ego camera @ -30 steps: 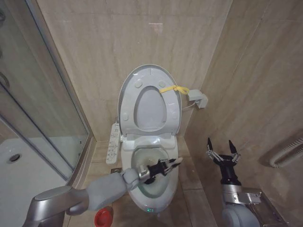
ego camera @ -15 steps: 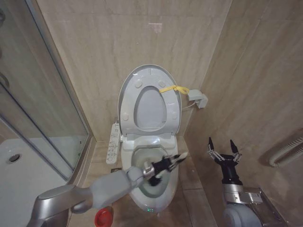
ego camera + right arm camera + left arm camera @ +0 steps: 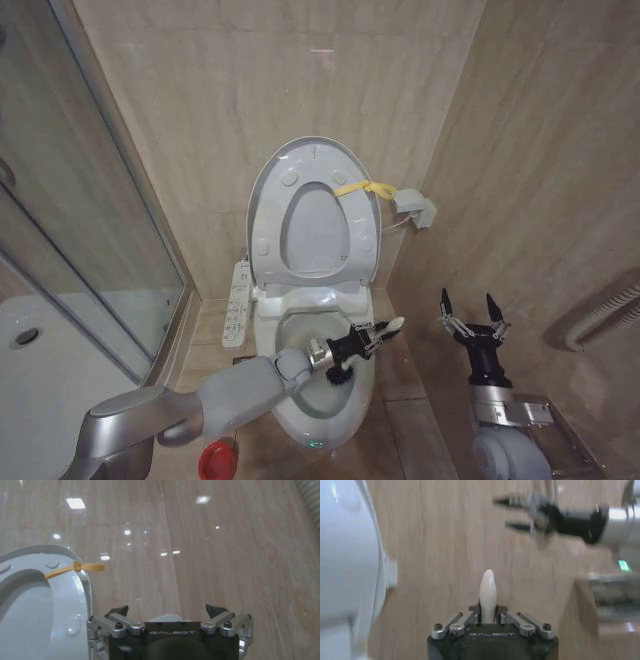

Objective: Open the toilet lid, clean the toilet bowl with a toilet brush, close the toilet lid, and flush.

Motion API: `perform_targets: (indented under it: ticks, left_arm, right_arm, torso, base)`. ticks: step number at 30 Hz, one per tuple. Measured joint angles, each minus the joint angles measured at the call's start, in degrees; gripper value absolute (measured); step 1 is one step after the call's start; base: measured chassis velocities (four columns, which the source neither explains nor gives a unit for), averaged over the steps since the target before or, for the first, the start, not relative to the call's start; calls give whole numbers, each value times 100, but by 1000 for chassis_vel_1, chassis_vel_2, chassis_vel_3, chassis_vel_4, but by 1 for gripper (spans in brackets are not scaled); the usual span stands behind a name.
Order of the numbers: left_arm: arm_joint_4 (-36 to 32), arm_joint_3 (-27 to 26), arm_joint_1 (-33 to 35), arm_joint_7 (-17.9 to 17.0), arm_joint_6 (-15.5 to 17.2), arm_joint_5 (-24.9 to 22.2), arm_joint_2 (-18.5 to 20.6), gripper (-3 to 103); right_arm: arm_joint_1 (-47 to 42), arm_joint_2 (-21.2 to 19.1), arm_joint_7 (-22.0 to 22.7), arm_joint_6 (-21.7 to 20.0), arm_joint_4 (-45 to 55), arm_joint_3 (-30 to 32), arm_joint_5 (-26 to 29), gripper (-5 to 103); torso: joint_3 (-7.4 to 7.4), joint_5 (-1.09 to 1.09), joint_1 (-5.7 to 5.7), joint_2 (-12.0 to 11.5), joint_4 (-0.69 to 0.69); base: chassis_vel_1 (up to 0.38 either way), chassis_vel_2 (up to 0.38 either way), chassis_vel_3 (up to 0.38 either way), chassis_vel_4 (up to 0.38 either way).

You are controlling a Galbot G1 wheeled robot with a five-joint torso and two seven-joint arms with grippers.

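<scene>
The toilet lid (image 3: 312,158) stands upright against the wall with the ring seat raised in front of it and a yellow strap (image 3: 362,187) at its right edge. Below it the toilet bowl (image 3: 300,425) lies uncovered, a green light on its front. My left gripper (image 3: 366,338) is over the bowl's right side, shut on the cream handle of the toilet brush (image 3: 392,325); the black head (image 3: 338,376) points down into the bowl. The left wrist view shows that gripper (image 3: 488,615) clamping the handle (image 3: 487,588). My right gripper (image 3: 470,314) stands open and idle right of the toilet, also seen as right gripper (image 3: 167,611).
A red holder (image 3: 218,461) stands on the floor left of the bowl. A glass shower door (image 3: 90,230) and white tray (image 3: 45,375) are on the left. A control panel (image 3: 237,297) sits beside the seat, a white box (image 3: 415,208) and a hose (image 3: 600,318) on the right wall.
My left gripper has carried the brush a little to the right and farther back over the bowl. The right arm has stayed still.
</scene>
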Motion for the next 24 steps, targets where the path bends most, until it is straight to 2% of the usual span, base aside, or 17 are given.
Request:
perform_targets:
  ticks: [2, 3, 7, 10, 12, 15, 17, 18, 20, 24]
  left_arm:
    - [197, 85, 137, 26, -30, 140, 115, 20]
    - [197, 85, 137, 26, -30, 140, 115, 20]
    - [178, -18, 38, -66, -20, 173, 28, 20]
    - [-49, -204, -206, -106, 29, 7, -235, 20]
    - [-24, -196, -227, -78, 27, -20, -257, 20]
    - [216, -56, -68, -19, 14, 41, -137, 20]
    - [483, -12, 110, 17, -65, 263, -34, 20]
    - [503, -56, 106, 14, -79, 293, -46, 20]
    - [457, -124, 60, 4, -70, 268, -94, 20]
    - [206, -276, -43, 2, -51, 144, -239, 20]
  right_arm:
    - [-132, 5, -1, 24, 105, 29, 7, 100]
    - [-132, 5, -1, 24, 105, 29, 7, 100]
    - [-235, 20, -9, 56, 220, 79, 29, 100]
    - [-73, 19, -10, 36, 62, 42, 28, 100]
    - [-16, 24, -10, 28, -6, 20, 27, 100]
    - [-66, 37, -12, 32, 27, 21, 27, 100]
    - [-268, 65, -23, 68, 218, 70, 27, 100]
    - [-293, 73, -25, 73, 258, 76, 31, 100]
    - [-277, 72, -25, 72, 260, 78, 32, 100]
    - [-97, 72, -24, 53, 77, 55, 33, 100]
  torso:
    - [1, -1, 1, -1, 11]
    - [1, -1, 1, -1, 11]
    - [1, -3, 0, 0, 8]
    - [-2, -5, -1, 1, -3]
    - [-1, -2, -1, 1, -4]
    - [1, -1, 1, 0, 3]
    - [1, -1, 0, 0, 13]
    - [0, -4, 0, 0, 9]
    - [0, -3, -1, 0, 10]
    - [-2, -5, -1, 1, -5]
  base:
    - [0, 0, 0, 0]
    - [0, 0, 0, 0]
    - [14, 26, 10, 4]
    - [0, 0, 0, 0]
    - [0, 0, 0, 0]
    - [0, 0, 0, 0]
    - [0, 0, 0, 0]
    - [0, 0, 0, 0]
    - [0, 0, 0, 0]
    - [0, 0, 0, 0]
